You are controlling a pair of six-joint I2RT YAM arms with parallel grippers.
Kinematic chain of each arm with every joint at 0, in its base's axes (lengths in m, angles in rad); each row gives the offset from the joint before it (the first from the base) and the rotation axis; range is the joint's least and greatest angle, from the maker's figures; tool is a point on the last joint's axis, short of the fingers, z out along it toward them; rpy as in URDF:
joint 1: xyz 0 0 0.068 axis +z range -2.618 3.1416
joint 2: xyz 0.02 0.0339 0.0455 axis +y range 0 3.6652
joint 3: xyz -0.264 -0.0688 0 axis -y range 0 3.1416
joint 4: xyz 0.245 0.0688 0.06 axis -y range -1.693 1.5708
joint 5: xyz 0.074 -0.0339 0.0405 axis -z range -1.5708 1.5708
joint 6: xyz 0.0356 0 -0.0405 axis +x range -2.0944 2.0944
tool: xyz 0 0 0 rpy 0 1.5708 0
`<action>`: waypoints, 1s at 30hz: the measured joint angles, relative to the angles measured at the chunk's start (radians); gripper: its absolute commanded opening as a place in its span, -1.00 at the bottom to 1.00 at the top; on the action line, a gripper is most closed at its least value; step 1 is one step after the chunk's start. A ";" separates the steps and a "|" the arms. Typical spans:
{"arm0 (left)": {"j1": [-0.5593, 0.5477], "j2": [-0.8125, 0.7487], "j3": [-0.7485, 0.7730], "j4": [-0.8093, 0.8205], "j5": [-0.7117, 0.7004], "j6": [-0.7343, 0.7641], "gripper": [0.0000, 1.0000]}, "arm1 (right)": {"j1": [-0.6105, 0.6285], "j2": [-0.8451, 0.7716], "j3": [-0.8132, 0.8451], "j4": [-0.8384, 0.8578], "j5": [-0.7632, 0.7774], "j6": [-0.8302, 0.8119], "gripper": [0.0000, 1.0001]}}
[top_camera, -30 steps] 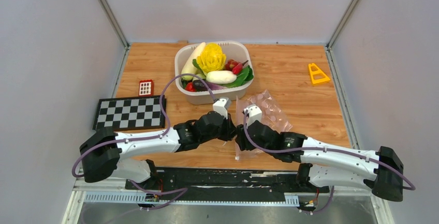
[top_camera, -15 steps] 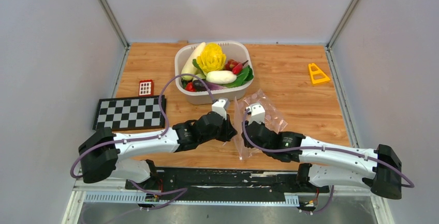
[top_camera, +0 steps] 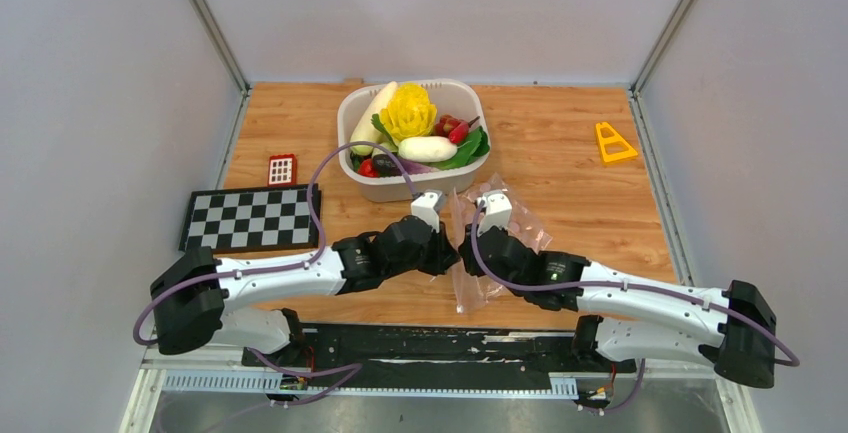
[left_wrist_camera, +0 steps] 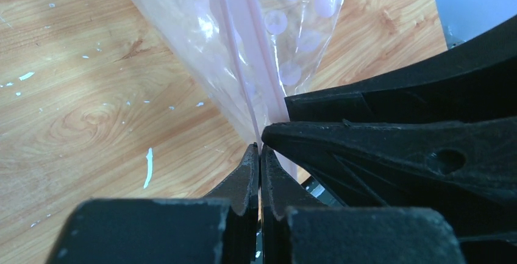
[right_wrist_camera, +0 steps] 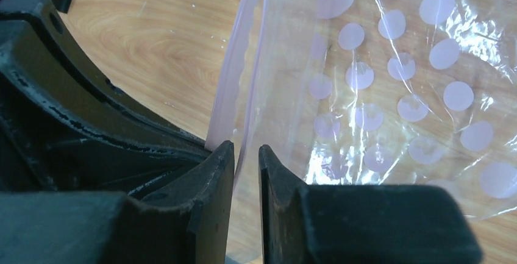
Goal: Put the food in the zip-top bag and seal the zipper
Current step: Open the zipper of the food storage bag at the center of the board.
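- My left gripper (left_wrist_camera: pixel 261 150) stays clamped on the zipper (left_wrist_camera: pixel 239 50).
- My right gripper (right_wrist_camera: pixel 247 154) has narrowed around the zip-top bag's (right_wrist_camera: pixel 396 93) edge, jaws a sliver apart; I'd judge mouth-opening comes next.
- The food (top_camera: pixel 410 118) sits in the tub (top_camera: pixel 400 191) beyond.

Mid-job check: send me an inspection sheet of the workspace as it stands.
Surface: wooden table, pale flecks near the tools.
Job's things: food all piled in the white tub; zip-top bag in front of the tub, no food seen in it; zipper runs between the tools.
Clutter: checkerboard, red block, yellow triangle, all apart from the bag.
Grippers: left tool shut on the zipper; right tool narrowly apart around the same edge.
Cables: purple cables loop off both arms.
Surroundings: grey walls; metal frame rails, black strip along the front.
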 measured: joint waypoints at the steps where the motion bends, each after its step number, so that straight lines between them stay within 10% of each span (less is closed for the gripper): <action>1: 0.000 -0.003 0.000 0.000 0.000 0.000 -1.00 | -0.004 0.000 0.000 0.007 -0.001 0.000 -0.59; 17: -0.002 -0.042 0.000 -0.046 -0.035 0.019 -1.00 | -0.023 0.016 0.011 -0.035 0.000 -0.022 -1.00; 30: -0.002 -0.044 0.095 -0.230 -0.238 0.058 -1.00 | -0.023 -0.099 0.312 -0.560 0.110 -0.015 -1.00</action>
